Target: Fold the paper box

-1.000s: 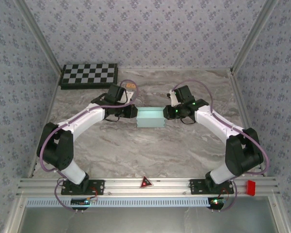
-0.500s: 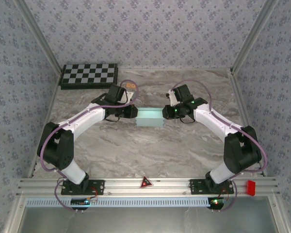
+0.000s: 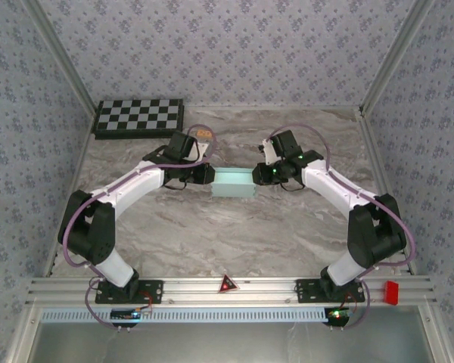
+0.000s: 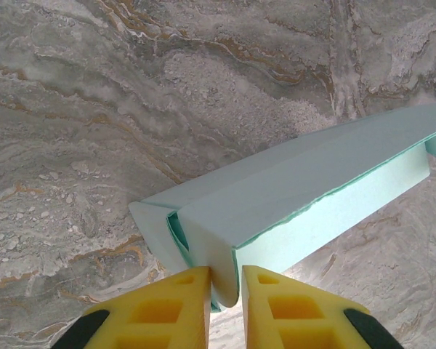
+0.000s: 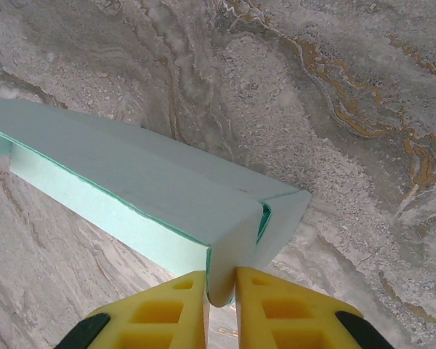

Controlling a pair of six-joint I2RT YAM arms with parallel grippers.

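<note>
The paper box [image 3: 233, 182] is a pale aqua, long folded shape at the middle of the marble table, spanning the gap between my two grippers. My left gripper [image 3: 209, 174] holds its left end. In the left wrist view the yellow fingers [image 4: 167, 309] are closed around the rounded end flap of the box [image 4: 298, 189], left gripper [image 4: 225, 275]. My right gripper [image 3: 258, 175] holds the other end. In the right wrist view the right gripper [image 5: 221, 278] pinches the matching end flap of the box [image 5: 131, 174] between both pads. At each end a side flap stands slightly ajar.
A black-and-white checkerboard [image 3: 139, 116] lies at the back left corner. A small orange item [image 3: 204, 134] sits behind the left wrist. Patterned walls close in both sides and the back. A metal rail [image 3: 234, 289] with a red block [image 3: 391, 292] runs along the near edge.
Both grippers and the box between them have stayed in place. The grips on the two end flaps look the same.
</note>
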